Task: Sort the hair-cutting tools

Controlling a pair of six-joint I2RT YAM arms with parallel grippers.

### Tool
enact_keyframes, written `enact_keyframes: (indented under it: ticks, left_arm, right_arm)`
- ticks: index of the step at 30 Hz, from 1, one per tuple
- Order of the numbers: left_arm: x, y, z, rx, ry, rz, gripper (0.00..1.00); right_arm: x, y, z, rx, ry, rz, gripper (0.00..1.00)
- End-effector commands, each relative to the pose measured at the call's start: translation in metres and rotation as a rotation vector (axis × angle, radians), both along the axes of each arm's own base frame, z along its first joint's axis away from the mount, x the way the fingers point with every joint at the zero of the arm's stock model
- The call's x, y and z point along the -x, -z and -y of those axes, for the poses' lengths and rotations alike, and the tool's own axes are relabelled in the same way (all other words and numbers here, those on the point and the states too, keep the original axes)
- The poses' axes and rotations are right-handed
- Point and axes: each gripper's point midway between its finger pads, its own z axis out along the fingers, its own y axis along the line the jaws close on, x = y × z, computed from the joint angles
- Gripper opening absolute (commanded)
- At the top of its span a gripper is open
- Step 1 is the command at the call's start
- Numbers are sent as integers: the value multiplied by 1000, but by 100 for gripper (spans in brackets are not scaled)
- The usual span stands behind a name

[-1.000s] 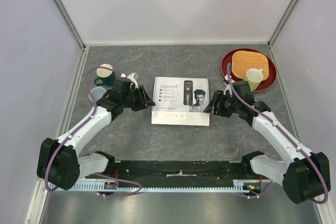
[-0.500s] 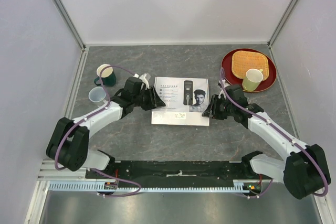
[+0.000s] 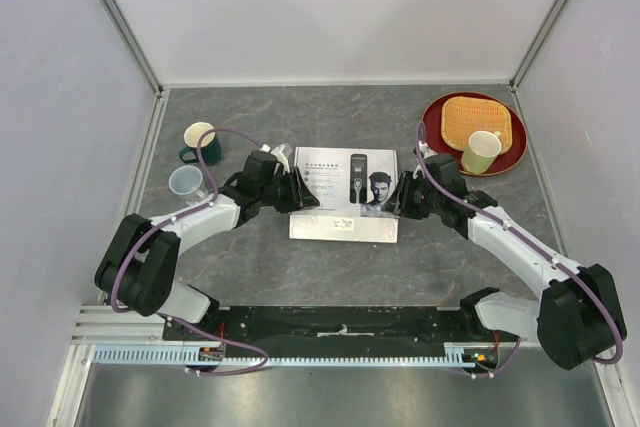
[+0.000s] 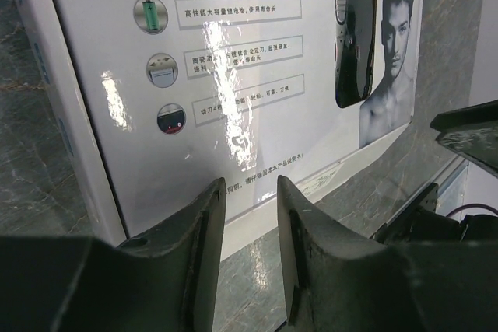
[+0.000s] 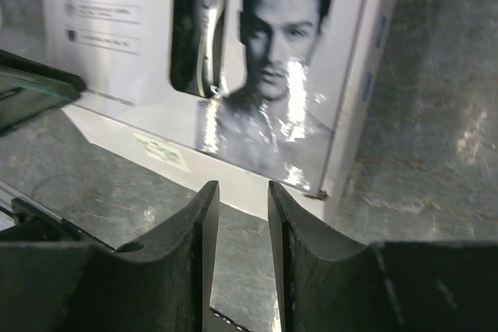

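Observation:
The hair-cutting tools are hidden; none lies loose on the table. A shut white box [image 3: 344, 193], printed with a clipper and a man's portrait, lies flat at the table's middle. My left gripper [image 3: 300, 190] is at the box's left edge, and in the left wrist view its jaws [image 4: 250, 184] are open and empty, over the box lid's [image 4: 194, 75] near edge. My right gripper [image 3: 398, 197] is at the box's right edge, open with nothing between the fingers [image 5: 242, 186], just short of the box's corner [image 5: 327, 188]. I cannot tell whether either touches the box.
A dark green cup [image 3: 200, 142] and a clear cup [image 3: 186, 183] stand at the left, close behind the left arm. At the back right a red plate [image 3: 436, 115] carries a woven mat [image 3: 478, 119] and a pale green cup [image 3: 482, 151].
Both arms have swung inward, so that their grippers now reach the box's left and right edges. The right jaws have narrowed. The box has not shifted.

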Motion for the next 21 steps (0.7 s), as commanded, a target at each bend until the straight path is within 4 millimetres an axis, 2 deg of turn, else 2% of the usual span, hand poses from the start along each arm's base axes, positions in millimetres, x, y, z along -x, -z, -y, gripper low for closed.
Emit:
enact_keyframes:
  ticks: [1,5,13,14,16,18,20,21]
  left_arm:
    - [-2,8,-5,-52,-21,-14,40]
    - [-16,-7,-3,-65,-29,32,40]
    - [-55,-43,10,-59,-30,147,40]
    - [-61,-38,10,-74,-40,149,40]
    - [-74,-45,15,-64,-43,189,40]
    - [-85,-43,20,-59,-44,213,40]
    - [-103,-57,27,-38,-54,277,40]
    - [-109,-49,30,-45,-53,271,40]
  right_arm:
    - [-24,-32,-16,-41,-14,119,40]
    - [-22,-8,-17,-6,-16,78,39]
    - [-22,39,-1,136,28,20,38]
    - [-22,39,-2,141,24,20,38]
    - [-22,33,-6,131,7,32,38]
    - [-23,17,-11,103,-11,73,38]
    - [-20,5,-19,71,-52,106,38]
    - [-19,-4,-22,50,-69,132,38]
